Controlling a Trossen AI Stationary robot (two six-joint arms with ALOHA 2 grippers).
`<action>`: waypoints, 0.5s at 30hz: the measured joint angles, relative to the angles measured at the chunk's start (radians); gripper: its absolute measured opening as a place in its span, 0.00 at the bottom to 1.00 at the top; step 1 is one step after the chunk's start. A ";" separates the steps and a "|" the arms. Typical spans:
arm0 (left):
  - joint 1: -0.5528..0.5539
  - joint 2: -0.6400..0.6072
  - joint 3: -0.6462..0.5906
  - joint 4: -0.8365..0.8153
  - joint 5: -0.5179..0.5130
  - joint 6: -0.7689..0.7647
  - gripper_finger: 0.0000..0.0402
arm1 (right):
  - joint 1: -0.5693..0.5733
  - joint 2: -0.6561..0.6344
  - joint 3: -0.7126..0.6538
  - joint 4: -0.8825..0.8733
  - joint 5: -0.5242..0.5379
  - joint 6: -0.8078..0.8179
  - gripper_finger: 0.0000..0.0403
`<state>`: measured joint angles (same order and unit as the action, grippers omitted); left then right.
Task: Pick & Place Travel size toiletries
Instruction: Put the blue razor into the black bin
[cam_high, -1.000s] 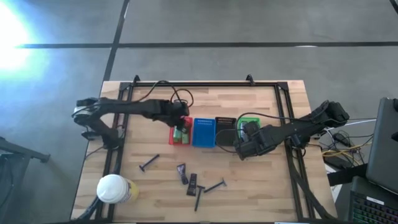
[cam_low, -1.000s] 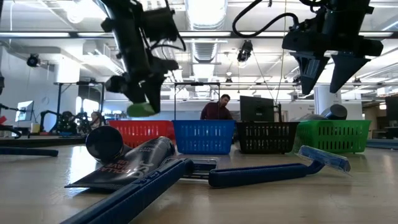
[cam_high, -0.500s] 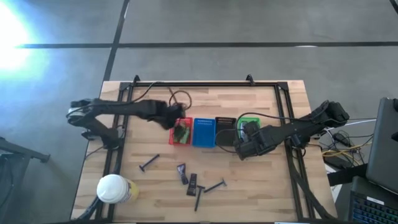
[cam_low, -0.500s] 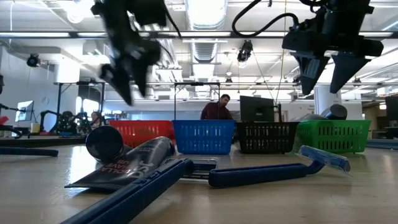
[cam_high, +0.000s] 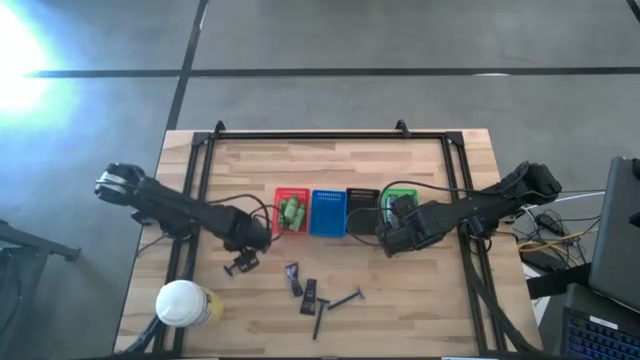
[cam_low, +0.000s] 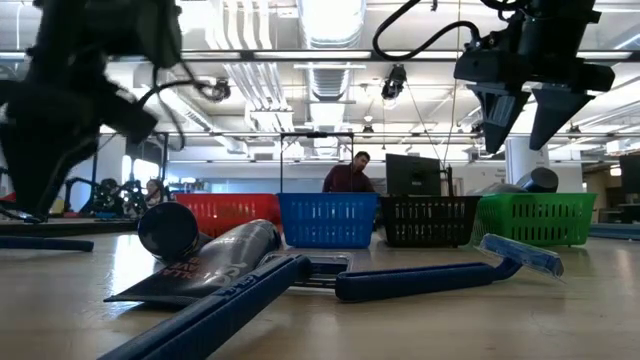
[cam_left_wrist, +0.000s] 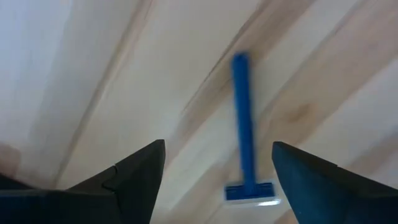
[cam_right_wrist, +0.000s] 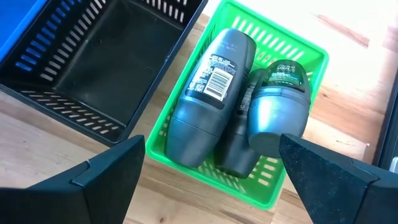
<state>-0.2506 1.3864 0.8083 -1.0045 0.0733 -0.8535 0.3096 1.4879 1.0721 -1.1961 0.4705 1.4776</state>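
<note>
My left gripper is open and hovers just above a blue-handled razor lying flat on the wood; in the high view the gripper stands beside the razor. The red basket holds green bottles. My right gripper is open and waits above the green basket, which holds grey-silver oblong pieces. A dark tube, a small dark piece and two more razors lie on the near part of the table.
The blue basket and black basket stand in a row between the red and green ones. A round white-lidded yellow container stands near the table's near-left corner. A black frame rims the table. A person sits behind the baskets.
My left gripper has swung from above the red basket toward the table's near-left and down to the razor. The green bottle seen between its fingers a second ago is no longer there, and the red basket now shows green bottles. The right arm has kept still.
</note>
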 joint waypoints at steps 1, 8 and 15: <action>-0.005 0.005 -0.019 0.003 0.005 -0.009 0.75 | 0.000 0.000 0.000 0.001 0.000 -0.004 0.91; -0.011 -0.004 -0.118 0.130 0.131 -0.067 0.72 | 0.000 0.000 -0.001 0.001 -0.002 0.001 0.91; -0.014 -0.009 -0.112 0.174 0.125 -0.090 0.65 | 0.000 0.000 -0.001 0.001 -0.005 0.012 0.91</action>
<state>-0.2649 1.3779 0.6966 -0.8306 0.1980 -0.9432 0.3096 1.4879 1.0710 -1.1954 0.4656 1.4895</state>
